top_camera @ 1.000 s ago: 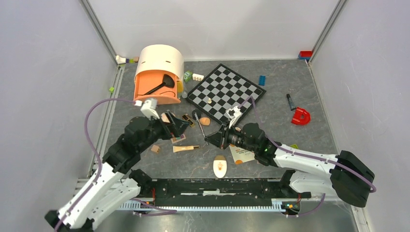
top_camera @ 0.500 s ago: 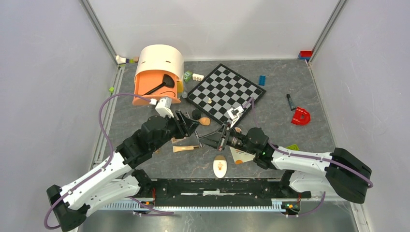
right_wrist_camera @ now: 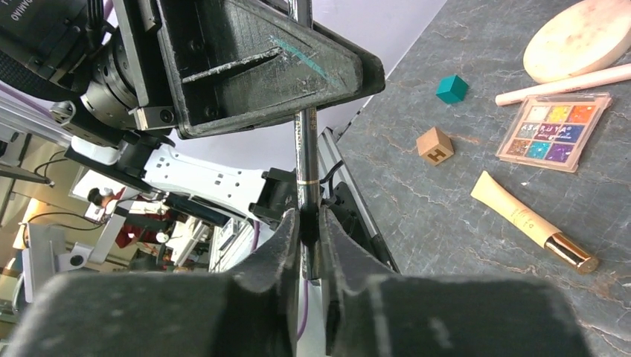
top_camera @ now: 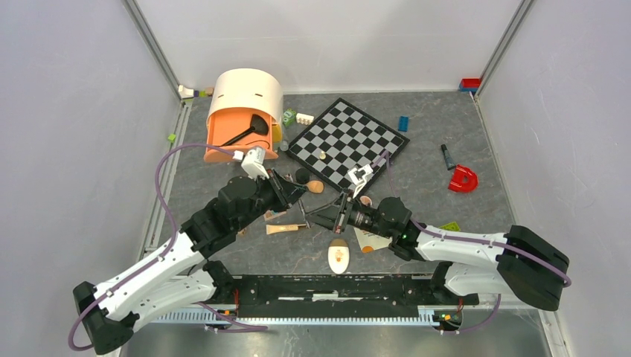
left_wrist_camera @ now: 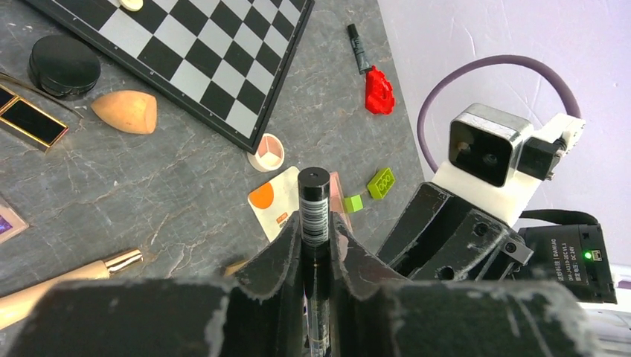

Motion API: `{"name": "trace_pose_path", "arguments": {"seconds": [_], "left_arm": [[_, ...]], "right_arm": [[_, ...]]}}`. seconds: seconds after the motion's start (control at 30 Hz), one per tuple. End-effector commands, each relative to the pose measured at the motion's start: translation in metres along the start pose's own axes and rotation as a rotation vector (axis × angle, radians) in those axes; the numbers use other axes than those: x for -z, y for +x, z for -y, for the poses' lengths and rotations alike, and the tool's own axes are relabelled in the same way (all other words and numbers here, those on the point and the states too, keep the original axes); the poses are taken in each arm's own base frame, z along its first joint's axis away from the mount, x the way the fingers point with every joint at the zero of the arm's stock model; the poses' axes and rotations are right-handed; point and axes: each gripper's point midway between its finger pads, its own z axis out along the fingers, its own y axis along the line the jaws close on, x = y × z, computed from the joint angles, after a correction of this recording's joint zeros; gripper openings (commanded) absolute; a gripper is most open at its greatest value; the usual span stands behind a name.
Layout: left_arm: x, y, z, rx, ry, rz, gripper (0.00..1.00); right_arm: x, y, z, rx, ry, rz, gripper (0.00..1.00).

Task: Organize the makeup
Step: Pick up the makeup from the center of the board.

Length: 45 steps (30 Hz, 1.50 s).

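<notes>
- Both hands have met over the middle of the surface (top_camera: 431, 149), and one black pencil (left_wrist_camera: 314, 204) bridges them in the air, clear of everything lying below.
- The left hand (left_wrist_camera: 316, 239) is pressed together on the pencil's barcoded end. The right hand (right_wrist_camera: 309, 219) is pinching the same shaft further along, so that's two grips on one pencil.
- From above, the pencil's long axis runs roughly from 12 o'clock at the left hand to 6 o'clock at the right hand.
- The relation that matters: the orange holder (top_camera: 242, 111) sits at about 11 o'clock from the pencil, on the left arm's side. The left arm looks the nearer carrier, so I'd judge the right hand should be the one to let go.
- Count in the air: one pencil.
- Count in the holder: one black-headed brush (top_camera: 249, 130).
- Count on the surface:
  - one eyeshadow palette (right_wrist_camera: 549, 132)
  - one round peach compact (right_wrist_camera: 580, 37)
  - one cream-handled brush (right_wrist_camera: 565, 84)
  - one gold-capped cream tube (right_wrist_camera: 532, 223)
  - one cream oval (top_camera: 339, 256) at 6 o'clock of the hands
  - one white-orange sachet (left_wrist_camera: 271, 201)
  - one peach sponge (left_wrist_camera: 125, 111)
  - one black round pot (left_wrist_camera: 64, 65)
- Not makeup:
  - one chessboard (top_camera: 348, 141) at 1 o'clock
  - two cubes by the palette, one teal cube (right_wrist_camera: 452, 88) and one wooden cube (right_wrist_camera: 435, 145)
</notes>
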Motion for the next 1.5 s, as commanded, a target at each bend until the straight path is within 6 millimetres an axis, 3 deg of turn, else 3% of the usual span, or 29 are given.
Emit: {"name": "trace_pose_path", "arguments": {"seconds": [0.0, 0.07, 0.13, 0.27, 0.43, 0.5, 0.57, 0.67, 0.73, 0.83, 1.03, 1.23, 1.37, 1.47], "left_arm": [[0.005, -0.022, 0.007, -0.034, -0.035, 0.046, 0.02], [0.012, -0.034, 0.001, -0.115, -0.103, 0.056, 0.02], [0.024, -0.060, 0.001, -0.221, -0.170, 0.107, 0.02], [0.046, -0.100, -0.001, -0.384, -0.293, 0.171, 0.02], [0.057, -0.125, 0.004, -0.537, -0.368, 0.164, 0.02], [0.054, -0.120, 0.014, -0.536, -0.324, 0.129, 0.02], [0.045, -0.102, 0.030, -0.529, -0.209, 0.055, 0.02], [0.032, -0.073, 0.045, -0.464, -0.073, -0.031, 0.02], [0.024, -0.056, 0.055, -0.391, 0.013, -0.063, 0.02], [0.015, -0.038, 0.063, -0.297, 0.103, -0.083, 0.02], [0.008, -0.024, 0.064, -0.220, 0.149, -0.100, 0.02], [0.009, -0.020, 0.068, -0.187, 0.185, -0.095, 0.02], [0.008, -0.015, 0.064, -0.188, 0.184, -0.105, 0.02], [0.009, -0.013, 0.062, -0.182, 0.191, -0.099, 0.02]], "right_arm": [[0.003, -0.005, -0.012, 0.074, -0.029, 0.005, 0.30], [0.009, -0.007, -0.006, 0.122, 0.017, 0.004, 0.43], [0.016, -0.007, 0.008, 0.182, 0.104, -0.016, 0.52], [0.034, -0.011, 0.026, 0.265, 0.218, -0.021, 0.56], [0.049, -0.008, 0.038, 0.312, 0.286, -0.044, 0.58], [0.049, -0.009, 0.030, 0.341, 0.245, -0.047, 0.59], [0.044, -0.012, 0.015, 0.368, 0.185, -0.051, 0.70], [0.033, -0.024, -0.022, 0.398, 0.040, -0.029, 0.82], [0.026, -0.033, -0.046, 0.393, -0.052, 0.010, 0.86], [0.018, -0.045, -0.060, 0.372, -0.096, 0.065, 0.89], [0.005, -0.052, -0.064, 0.333, -0.109, 0.108, 0.85], [-0.006, -0.043, -0.049, 0.278, -0.078, 0.095, 0.74], [-0.011, -0.040, -0.050, 0.255, -0.108, 0.096, 0.58], [-0.014, -0.037, -0.051, 0.242, -0.120, 0.087, 0.41]]}}
